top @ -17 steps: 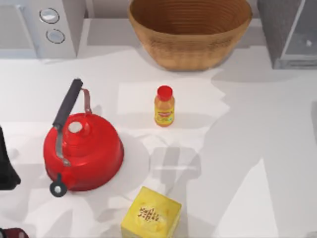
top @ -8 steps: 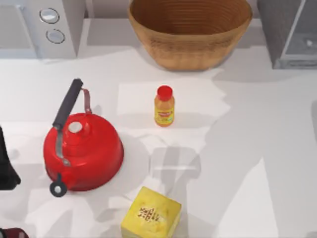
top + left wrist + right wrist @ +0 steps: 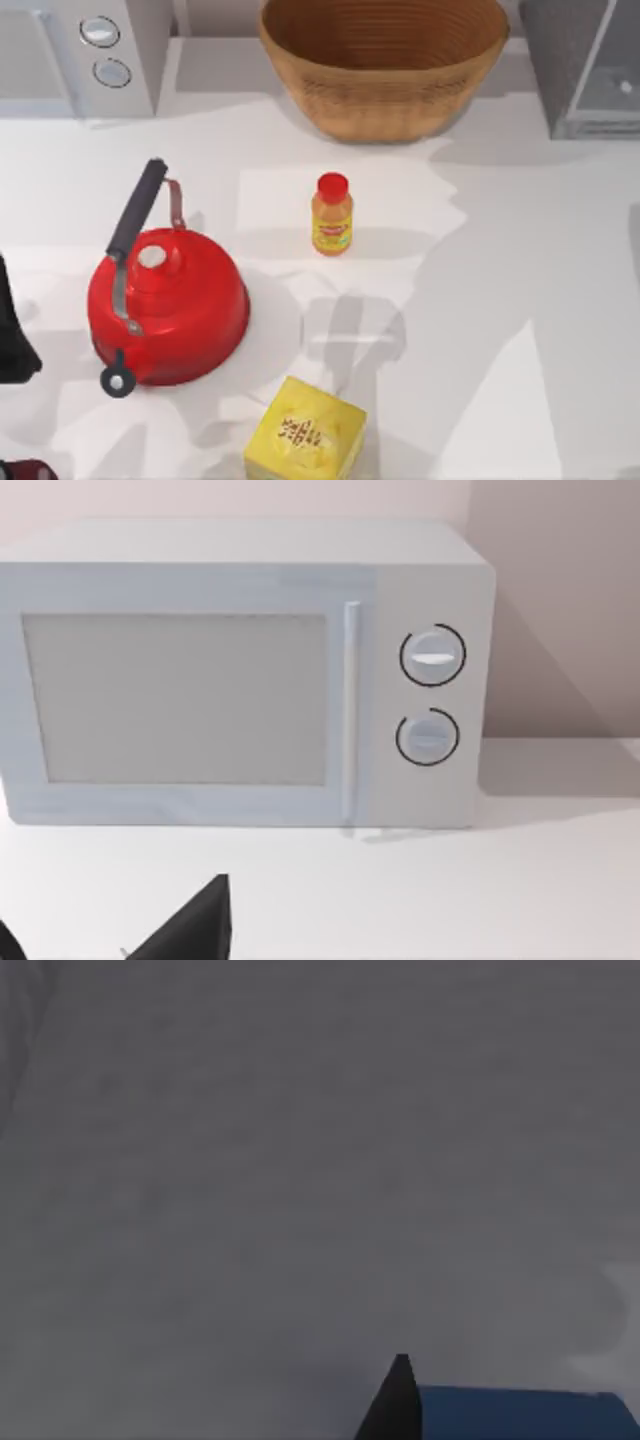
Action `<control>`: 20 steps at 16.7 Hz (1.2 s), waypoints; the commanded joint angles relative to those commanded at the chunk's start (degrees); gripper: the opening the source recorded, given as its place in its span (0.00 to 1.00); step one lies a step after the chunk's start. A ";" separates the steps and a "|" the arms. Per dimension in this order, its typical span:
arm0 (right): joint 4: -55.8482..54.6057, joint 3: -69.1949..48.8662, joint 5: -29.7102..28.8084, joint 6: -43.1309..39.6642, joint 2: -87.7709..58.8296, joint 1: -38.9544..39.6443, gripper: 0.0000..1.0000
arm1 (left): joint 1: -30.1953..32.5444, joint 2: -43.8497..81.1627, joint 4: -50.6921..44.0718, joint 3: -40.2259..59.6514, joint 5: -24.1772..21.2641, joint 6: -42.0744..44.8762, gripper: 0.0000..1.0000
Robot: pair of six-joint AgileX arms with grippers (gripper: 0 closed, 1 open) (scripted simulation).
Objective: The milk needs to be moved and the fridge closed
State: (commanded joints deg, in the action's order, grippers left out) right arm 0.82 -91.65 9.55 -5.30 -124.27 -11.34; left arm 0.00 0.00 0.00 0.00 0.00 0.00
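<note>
The right gripper's finger [image 3: 398,1400] sits against the milk's [image 3: 520,1415] blue top, a grey wall close behind; its grip, I cannot tell. From above, the fridge [image 3: 585,65] stands at the table's far right corner. The left arm [image 3: 12,330] idles at the left edge.

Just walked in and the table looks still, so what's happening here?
In the right wrist view, a blue edge, likely the milk, sits beside a dark fingertip of the right gripper against a plain grey surface. The fridge stands at the table's far right corner. The left arm is parked at the left edge, facing the microwave.
</note>
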 joint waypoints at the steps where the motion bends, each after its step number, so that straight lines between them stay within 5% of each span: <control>1: 0.00 0.00 0.00 0.00 0.00 0.00 0.68 | 0.00 0.00 0.00 0.00 0.00 0.00 1.00; 6: 0.00 0.00 0.00 0.00 0.00 0.00 1.00 | 0.00 0.00 0.00 0.00 0.00 0.00 1.00; 20: -0.17 6.58 -0.33 0.85 8.89 1.17 1.00 | 0.00 0.00 0.00 0.00 0.00 0.00 1.00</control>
State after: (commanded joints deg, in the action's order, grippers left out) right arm 0.65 -85.07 9.22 -4.45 -115.37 -10.17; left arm 0.00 0.00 0.00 0.00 0.00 0.00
